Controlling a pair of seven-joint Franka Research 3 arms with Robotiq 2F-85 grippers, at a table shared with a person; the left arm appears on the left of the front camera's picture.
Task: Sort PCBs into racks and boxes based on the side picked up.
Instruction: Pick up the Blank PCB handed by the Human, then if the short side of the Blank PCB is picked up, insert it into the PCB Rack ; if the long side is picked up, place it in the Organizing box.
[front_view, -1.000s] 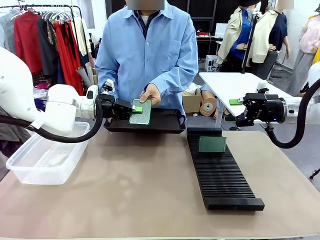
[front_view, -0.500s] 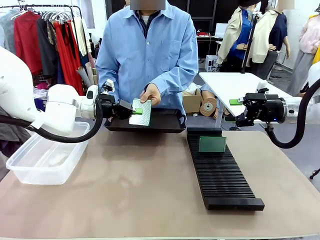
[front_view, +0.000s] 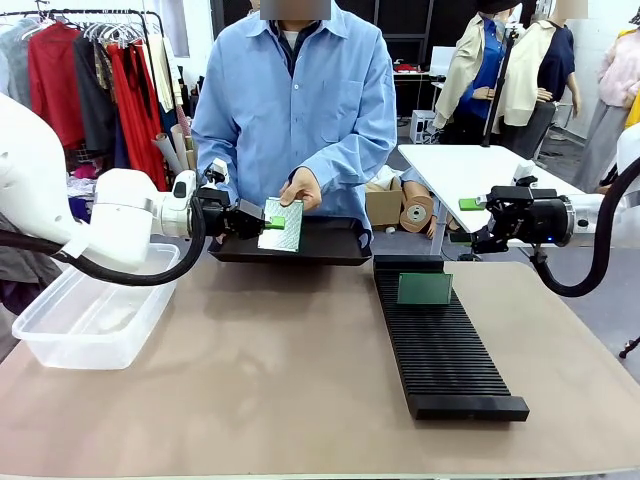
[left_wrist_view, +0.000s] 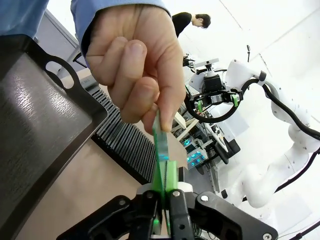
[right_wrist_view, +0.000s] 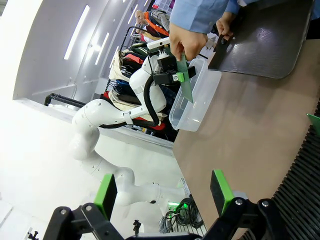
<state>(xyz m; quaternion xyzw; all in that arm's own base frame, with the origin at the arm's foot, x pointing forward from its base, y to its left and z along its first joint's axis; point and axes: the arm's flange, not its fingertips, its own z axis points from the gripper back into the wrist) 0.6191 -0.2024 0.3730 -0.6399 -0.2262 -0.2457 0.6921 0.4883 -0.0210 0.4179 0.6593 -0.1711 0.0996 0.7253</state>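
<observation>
No legible text, labels, brands or numbers on anything visible.

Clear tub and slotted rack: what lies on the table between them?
Front view: only bare tabletop between the tub and the rack; the black tray sits just behind that stretch.

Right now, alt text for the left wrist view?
The left gripper is shut on the lower edge of a PCB seen edge-on, while a person's hand pinches its upper edge. A black tray lies to the left with the rack beyond it, and the right gripper stands open farther off.
</observation>
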